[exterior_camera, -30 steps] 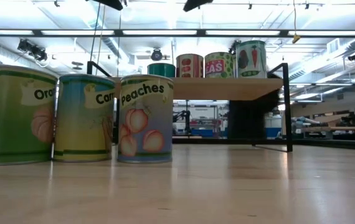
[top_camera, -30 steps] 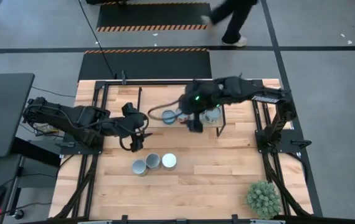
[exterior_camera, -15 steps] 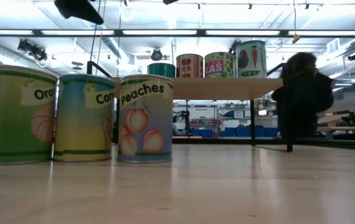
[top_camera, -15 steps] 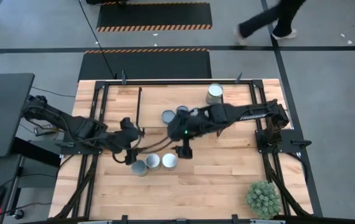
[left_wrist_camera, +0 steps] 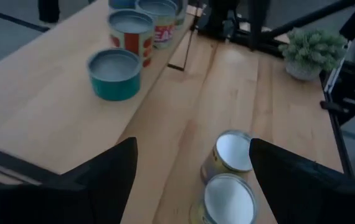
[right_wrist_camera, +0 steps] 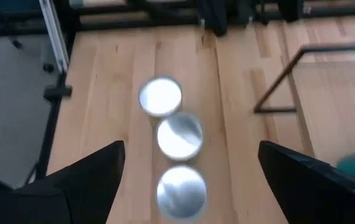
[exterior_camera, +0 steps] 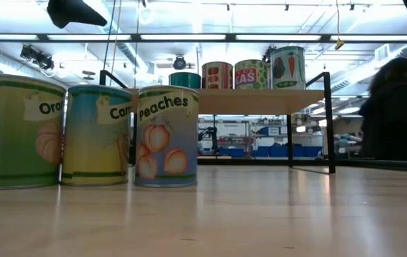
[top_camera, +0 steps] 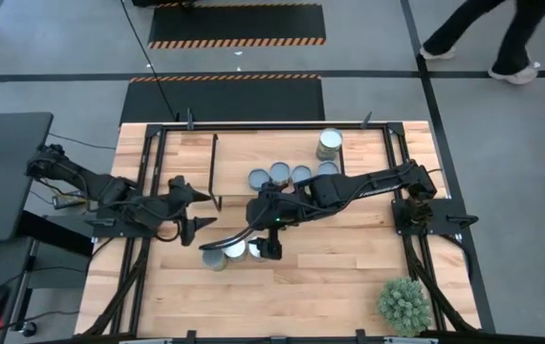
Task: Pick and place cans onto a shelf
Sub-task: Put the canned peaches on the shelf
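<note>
- Right gripper (top_camera: pixel 270 247): I see its fingers spread wide with nothing between them, hanging over the row of three cans (top_camera: pixel 233 250) on the table (top_camera: pixel 330 277); the wrist view looks straight down on their three round tops (right_wrist_camera: pixel 179 136).
- Left gripper (top_camera: pixel 193 208): fingers (left_wrist_camera: pixel 106 177) likewise spread and empty, held just beside that row, on the side toward the shelf (top_camera: pixel 234 162).
- Row of three: in the low view I read these as the green can (exterior_camera: pixel 18 132), the blue-and-yellow can (exterior_camera: pixel 97 135) and the "Peaches" can (exterior_camera: pixel 166 135), standing upright side by side.
- Shelf cans: four cans (top_camera: pixel 292 175) stand in a line on the board; a fifth can (top_camera: pixel 329 144) stands apart from them, near the far right corner. In the low view I see only four (exterior_camera: pixel 248 71) on the board.
- Plant (top_camera: pixel 403 304): at the near right corner of the table, well apart from the cans.
- Person (top_camera: pixel 492 38): walking on the floor beyond the table.
</note>
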Tool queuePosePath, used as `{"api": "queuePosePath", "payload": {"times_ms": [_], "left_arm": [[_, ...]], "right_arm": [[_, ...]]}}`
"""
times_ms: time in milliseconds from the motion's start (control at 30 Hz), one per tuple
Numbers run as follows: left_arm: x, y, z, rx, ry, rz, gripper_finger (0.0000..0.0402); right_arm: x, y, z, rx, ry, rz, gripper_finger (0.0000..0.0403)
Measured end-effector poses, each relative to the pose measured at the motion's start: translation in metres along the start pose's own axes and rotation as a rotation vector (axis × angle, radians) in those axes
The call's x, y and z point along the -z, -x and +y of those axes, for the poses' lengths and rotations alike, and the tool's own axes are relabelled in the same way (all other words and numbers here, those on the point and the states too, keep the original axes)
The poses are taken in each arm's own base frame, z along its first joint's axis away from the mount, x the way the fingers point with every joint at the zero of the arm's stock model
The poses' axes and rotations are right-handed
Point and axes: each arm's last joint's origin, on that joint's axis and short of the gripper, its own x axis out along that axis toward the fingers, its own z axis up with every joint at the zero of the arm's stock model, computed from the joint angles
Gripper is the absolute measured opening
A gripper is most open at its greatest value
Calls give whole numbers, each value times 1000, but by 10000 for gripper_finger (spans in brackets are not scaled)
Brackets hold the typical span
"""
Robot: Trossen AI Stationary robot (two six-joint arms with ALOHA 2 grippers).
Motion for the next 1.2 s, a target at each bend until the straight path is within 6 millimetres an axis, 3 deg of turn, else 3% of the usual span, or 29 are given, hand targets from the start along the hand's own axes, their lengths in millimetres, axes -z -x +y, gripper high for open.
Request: {"api": "queuePosePath", "payload": {"times_ms": [200, 300, 633, 967, 1200], "left_arm": [[6, 6, 8, 11, 42, -29, 313], [10, 8, 12, 17, 60, -35, 313], [14, 8, 14, 27, 124, -51, 313], [14, 8, 14, 28, 138, -55, 313], [14, 8, 14, 27, 140, -53, 313]], "right_arm": [[-10, -6, 3, 14, 15, -90, 375], [-8, -19, 6, 16, 47, -95, 375], [13, -63, 11, 37, 105, 46, 375], [27, -80, 14, 44, 141, 125, 383], [50, -95, 14, 60, 160, 223, 383]]}}
